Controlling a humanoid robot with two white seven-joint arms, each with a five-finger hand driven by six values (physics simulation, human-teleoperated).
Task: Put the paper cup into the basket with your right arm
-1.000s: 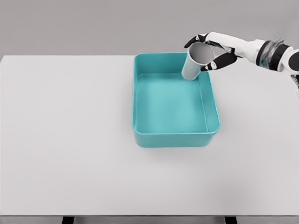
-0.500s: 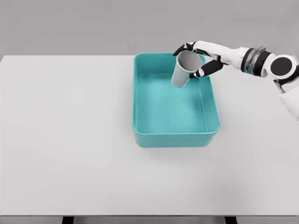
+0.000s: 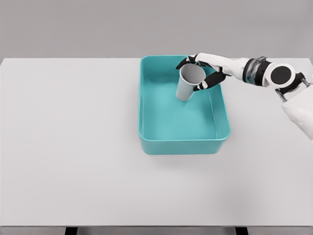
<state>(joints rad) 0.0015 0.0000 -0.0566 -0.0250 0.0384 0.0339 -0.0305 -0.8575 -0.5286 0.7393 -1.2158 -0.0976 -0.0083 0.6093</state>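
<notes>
Now the right hand point(image 3: 204, 72) has its fingers point(image 3: 202, 83) clamped around the paper cup point(image 3: 189, 83), over the teal basket point(image 3: 182, 145). Pale grey, the cup tilts slightly, mouth open upward.

Right arm of the humanoid, head view. The white, smooth-shelled five-finger right hand point(image 3: 204, 73) has glossy white finger segments broken by black joints, and the fingertips point(image 3: 197, 87) end in black pads. Behind the hand a slim white forearm shell point(image 3: 234, 67) runs to a grey ribbed wrist collar point(image 3: 254, 71), banded in darker and lighter grey with a faint teal tint. Next comes a rounded white joint housing bearing a flat black circular cap point(image 3: 281, 75) ringed in white. A short dark grey bracket point(image 3: 288, 89) links this housing to the broad white upper-arm shell point(image 3: 301, 108), which is plain and unmarked and is cut off by the picture's right edge.
</notes>
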